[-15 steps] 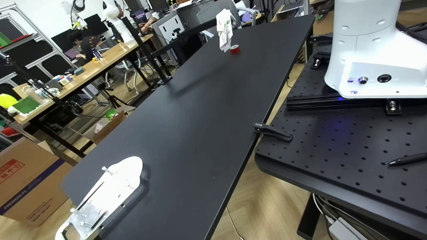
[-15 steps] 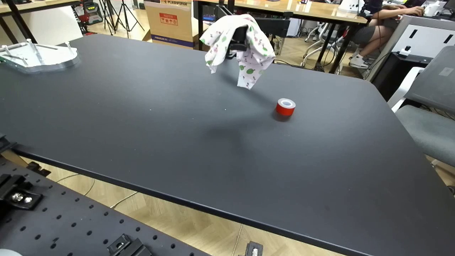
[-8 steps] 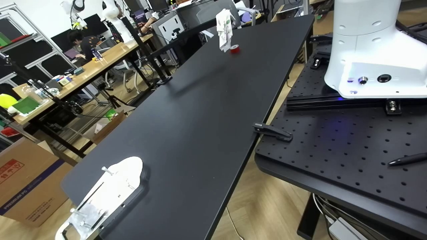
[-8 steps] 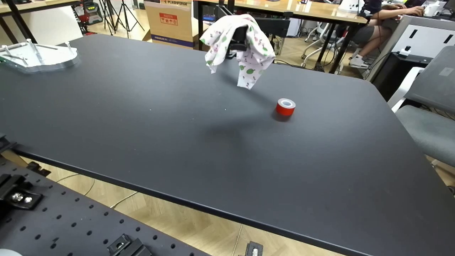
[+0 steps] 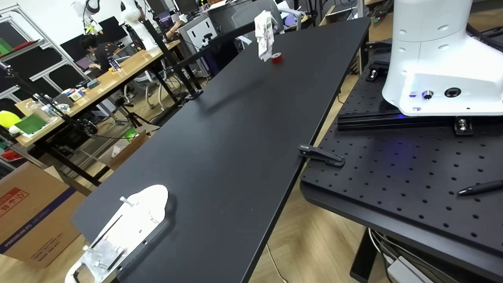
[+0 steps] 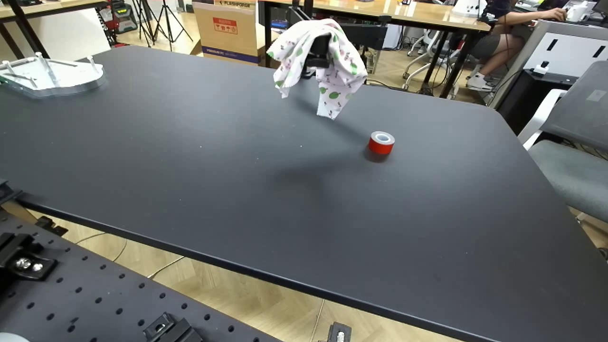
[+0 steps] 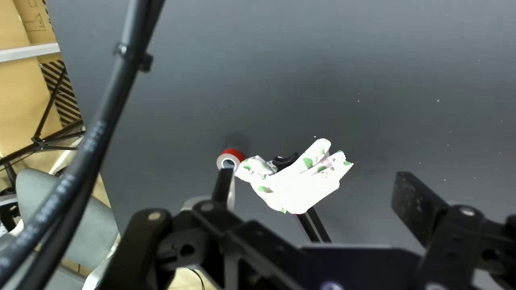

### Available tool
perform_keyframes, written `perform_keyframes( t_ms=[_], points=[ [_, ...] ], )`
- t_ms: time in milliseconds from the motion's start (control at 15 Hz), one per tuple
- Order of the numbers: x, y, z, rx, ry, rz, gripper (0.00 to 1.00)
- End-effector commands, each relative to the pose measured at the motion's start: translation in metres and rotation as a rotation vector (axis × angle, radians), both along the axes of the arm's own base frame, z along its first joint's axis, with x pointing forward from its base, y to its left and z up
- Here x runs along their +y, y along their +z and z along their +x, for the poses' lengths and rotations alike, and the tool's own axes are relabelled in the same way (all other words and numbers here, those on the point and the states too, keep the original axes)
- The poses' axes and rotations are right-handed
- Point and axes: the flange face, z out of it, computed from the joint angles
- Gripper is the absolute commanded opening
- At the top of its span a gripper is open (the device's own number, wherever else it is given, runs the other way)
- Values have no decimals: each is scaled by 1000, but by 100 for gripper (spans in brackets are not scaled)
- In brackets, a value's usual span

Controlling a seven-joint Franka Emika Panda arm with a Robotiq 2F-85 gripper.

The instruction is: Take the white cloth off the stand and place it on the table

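Observation:
The white cloth (image 6: 342, 66) with green and pink prints hangs draped over the end of a black stand arm (image 6: 373, 35), above the table. It also shows in an exterior view (image 5: 264, 35) and in the wrist view (image 7: 298, 189). The stand's bar also shows in an exterior view (image 5: 235, 34) and below the cloth in the wrist view (image 7: 312, 225). My gripper (image 7: 315, 181) is open and empty, its fingers wide apart. In the wrist view the cloth appears between the fingers, nearer the left one, and seems beyond the fingertips. The gripper is out of view in both exterior views.
The black table (image 6: 213, 190) lies below. A red tape roll (image 6: 381, 146) stands on it near the cloth. A white plate with metal pegs (image 5: 133, 220) lies at the table's far end from the cloth. A grey chair (image 6: 574, 128) stands beside the table.

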Motion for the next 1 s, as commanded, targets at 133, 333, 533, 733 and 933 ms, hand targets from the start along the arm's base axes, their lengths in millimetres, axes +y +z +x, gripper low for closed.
perform_keyframes(
  t_ms=[133,333,533,733,933],
  points=[
    [-1,-1,5,-46,-39,-36,100],
    [-27,-4,20,-168,-147,-23,100],
    [-51,-18,38,-204,-173,-17,100],
    [-56,-43,57,-178,-164,7,100],
    [-51,-67,70,-130,-145,33,100]
  ],
)
